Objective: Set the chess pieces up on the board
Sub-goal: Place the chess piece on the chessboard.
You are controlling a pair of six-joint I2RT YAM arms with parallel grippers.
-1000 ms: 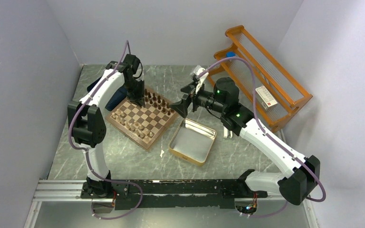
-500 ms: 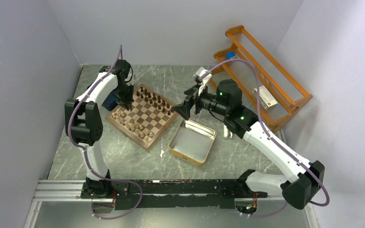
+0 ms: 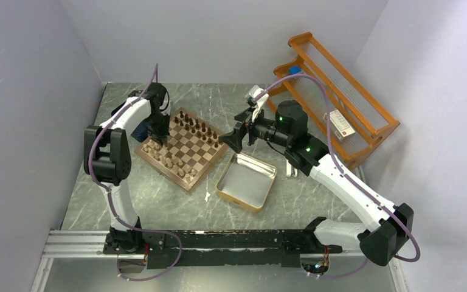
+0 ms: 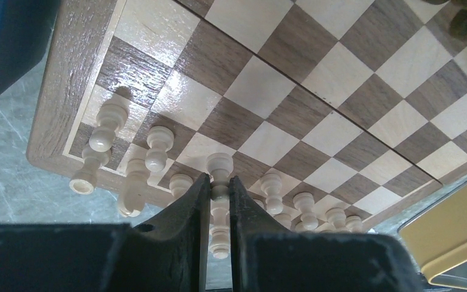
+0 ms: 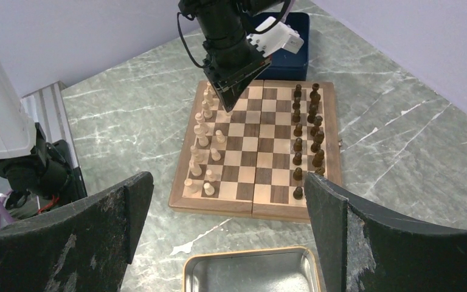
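A grey-green marbled table point(image 3: 158, 201) sits between pale lilac walls point(image 3: 219, 36), with both arm bases bolted to a metal rail point(image 3: 73, 243) at the near edge. Nearest on the table lies an open silver tin point(image 3: 261, 198) with a gold rim. Just left of it and a little farther back is the board point(image 3: 210, 167), turned corner-on. Pale chessmen point(image 3: 170, 163) crowd its near-left side and dark chessmen point(image 3: 197, 128) line its far-right side. The right gripper point(image 3: 231, 139) hangs by the board's right corner, beyond the tin, its jaws spread wide and holding nothing. The left gripper point(image 4: 219, 182) is over the board's left corner, its fingers pinched tight on a pale piece point(image 4: 220, 163); whether that piece touches the board cannot be told. A navy tray point(image 3: 138, 129) lies just behind the board, and an orange rack point(image 3: 340, 97) leans at the far right.
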